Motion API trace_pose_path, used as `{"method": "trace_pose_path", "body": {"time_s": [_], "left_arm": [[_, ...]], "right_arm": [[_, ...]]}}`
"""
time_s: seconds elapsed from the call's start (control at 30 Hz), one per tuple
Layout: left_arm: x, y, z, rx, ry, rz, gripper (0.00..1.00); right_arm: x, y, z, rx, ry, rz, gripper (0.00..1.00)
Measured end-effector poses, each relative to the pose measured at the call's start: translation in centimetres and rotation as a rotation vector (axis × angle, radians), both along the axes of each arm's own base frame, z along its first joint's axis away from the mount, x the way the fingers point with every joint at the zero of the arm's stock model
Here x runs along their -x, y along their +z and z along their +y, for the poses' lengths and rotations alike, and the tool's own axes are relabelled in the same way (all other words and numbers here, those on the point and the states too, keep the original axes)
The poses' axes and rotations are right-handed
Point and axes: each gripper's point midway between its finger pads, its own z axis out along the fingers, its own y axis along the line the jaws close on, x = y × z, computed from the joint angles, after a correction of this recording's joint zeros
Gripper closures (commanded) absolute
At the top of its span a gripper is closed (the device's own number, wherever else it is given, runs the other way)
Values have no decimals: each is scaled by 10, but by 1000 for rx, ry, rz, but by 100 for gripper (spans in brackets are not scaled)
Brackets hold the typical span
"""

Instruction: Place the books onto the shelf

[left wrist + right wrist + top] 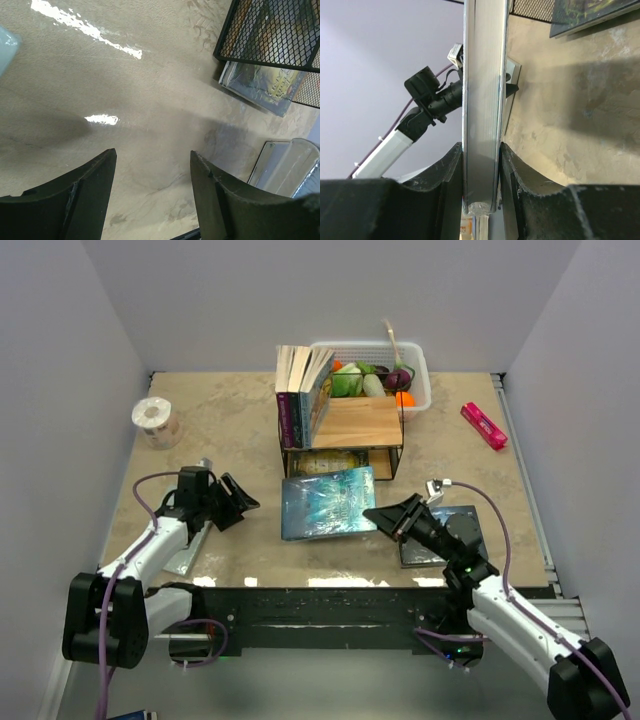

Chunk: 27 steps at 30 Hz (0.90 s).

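**Handling.** The teal book (328, 503) is a thick hardback. I judge it light, with a glossy cover that is likely to slip, and stiff even if held by a corner. The best hold is across its thickness at the middle of an edge, with the pads flat on both covers.

**Right tool** (481, 150). It is partly closed on the teal book's right edge, one finger on each cover. The book sits just in front of the shelf (345, 430). I cannot tell whether its far edge touches the surface (220, 440).

**Left tool** (152, 160). The jaws are well apart and hold nothing, with bare surface below, left of the teal book.

**Other books.** The upright books (300, 390) stand at the shelf's left end. A gold book (325, 462) lies in the lower level. A dark book (455, 530) lies under my right arm.
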Motion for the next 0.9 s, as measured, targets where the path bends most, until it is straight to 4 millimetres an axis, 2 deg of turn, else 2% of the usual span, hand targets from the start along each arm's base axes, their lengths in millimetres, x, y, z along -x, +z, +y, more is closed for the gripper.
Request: {"method": "trace_pose_path", "body": {"time_s": [0.23, 0.4, 0.6, 0.9], "left_arm": [[-3, 3, 1, 2, 5, -7, 35], [-4, 3, 0, 4, -1, -5, 35], [-5, 1, -1, 8, -10, -1, 35], [-8, -1, -4, 21, -22, 1, 36]], "right_arm": [[-17, -2, -19, 7, -99, 10, 100], [-36, -17, -29, 27, -163, 58, 100], [-44, -46, -28, 77, -169, 148, 100], [-63, -43, -21, 66, -171, 126, 100]]}}
